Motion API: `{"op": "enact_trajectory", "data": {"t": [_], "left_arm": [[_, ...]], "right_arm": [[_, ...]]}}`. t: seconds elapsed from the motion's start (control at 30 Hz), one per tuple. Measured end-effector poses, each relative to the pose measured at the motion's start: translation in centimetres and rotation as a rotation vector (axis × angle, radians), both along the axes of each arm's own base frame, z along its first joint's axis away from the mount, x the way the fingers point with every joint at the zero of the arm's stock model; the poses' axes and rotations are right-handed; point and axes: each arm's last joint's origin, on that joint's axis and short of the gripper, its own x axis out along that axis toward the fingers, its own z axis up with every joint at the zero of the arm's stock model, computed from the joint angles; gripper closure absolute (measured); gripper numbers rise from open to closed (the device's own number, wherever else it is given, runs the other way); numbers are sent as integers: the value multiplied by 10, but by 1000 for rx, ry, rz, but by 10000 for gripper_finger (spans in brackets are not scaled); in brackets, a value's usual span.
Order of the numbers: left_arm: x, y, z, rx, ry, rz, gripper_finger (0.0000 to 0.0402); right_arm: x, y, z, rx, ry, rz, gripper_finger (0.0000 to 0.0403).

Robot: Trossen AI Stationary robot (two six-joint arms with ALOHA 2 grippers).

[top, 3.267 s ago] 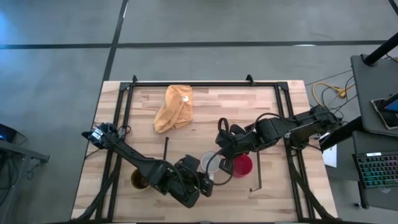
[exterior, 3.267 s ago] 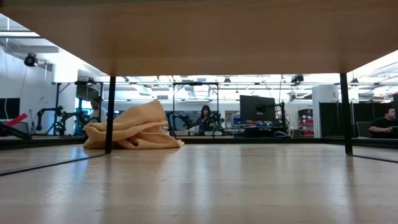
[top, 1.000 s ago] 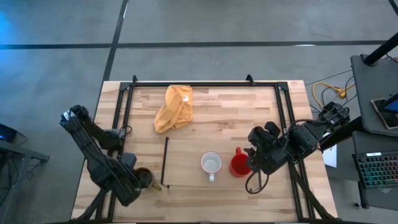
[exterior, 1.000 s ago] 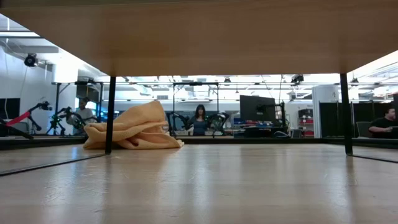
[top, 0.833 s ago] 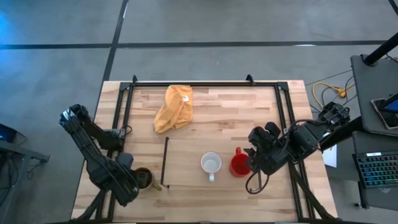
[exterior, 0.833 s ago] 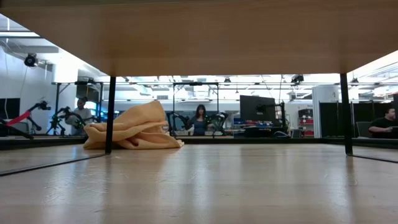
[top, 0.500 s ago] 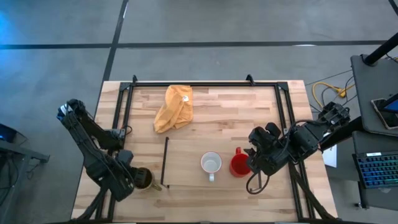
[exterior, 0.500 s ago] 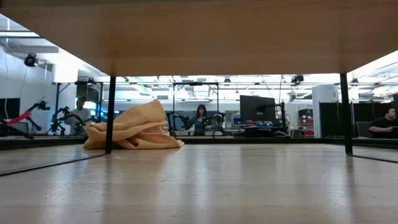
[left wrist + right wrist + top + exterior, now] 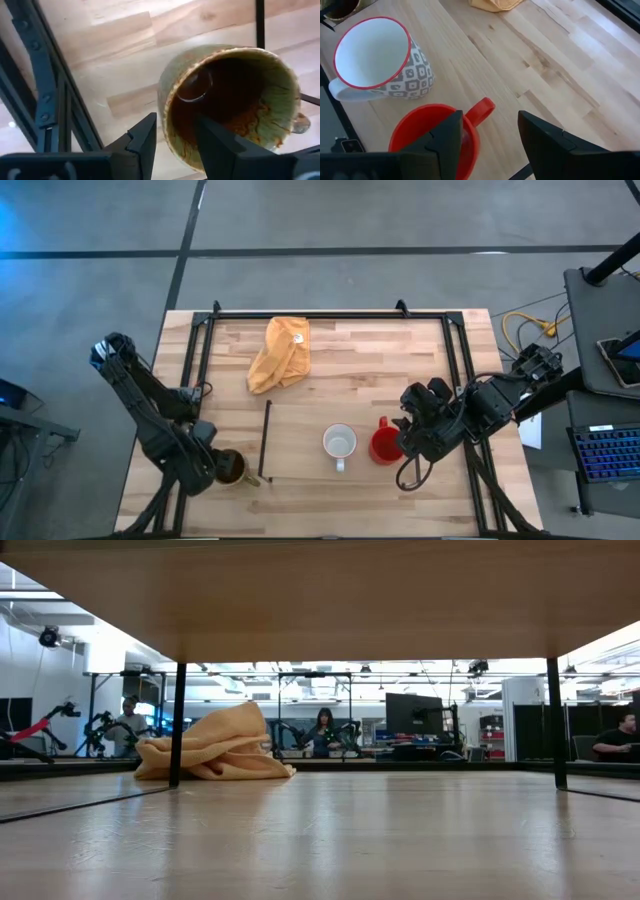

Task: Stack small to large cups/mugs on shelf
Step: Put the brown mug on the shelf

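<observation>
Light wood fills the scene: the shelf, a pale board with a thin black rail at its short end, carries the white mug and the small red mug side by side. The shelf's right end is hidden under the right arm. The brown-gold mug stands off the shelf, just beyond its left rail, partly covered from above by the left gripper.

In the left wrist view that mug is wholly inside the frame, its glazed inside streaked dark brown, rim mottled green-gold; the left gripper's fingers stand parted, straddling the near rim without clearly pressing it.

The right gripper sits just right of the red mug, its jaws part open, one finger over the red rim. Beside it the white mug shows a red lip and a grey checked pattern.

A crumpled yellow-orange cloth lies behind the shelf. From table height the shelf's underside blocks every mug; only cloth and distant people show.
</observation>
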Motion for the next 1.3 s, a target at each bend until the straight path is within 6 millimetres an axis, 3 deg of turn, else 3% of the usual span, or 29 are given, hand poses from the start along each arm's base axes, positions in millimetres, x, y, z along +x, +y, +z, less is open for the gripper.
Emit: {"op": "enact_trajectory", "data": {"t": [0.17, 0.5, 0.83, 1.17, 1.3], "left_arm": [[-3, 0, -10, -47, 79, 43, 285], [1, -5, -20, -83, 41, 40, 289], [0, -3, -22, -47, 50, -5, 386], [-1, -1, -22, -12, 37, -84, 389], [0, -2, -11, -27, 19, -100, 394]], "right_arm": [[0, -1, 0, -8, -16, -22, 218], [0, -1, 0, -8, -17, -24, 218], [0, -1, 0, -12, -15, -19, 218], [0, -1, 1, -33, -29, -27, 218], [0, -1, 1, -34, -30, -28, 218]]}}
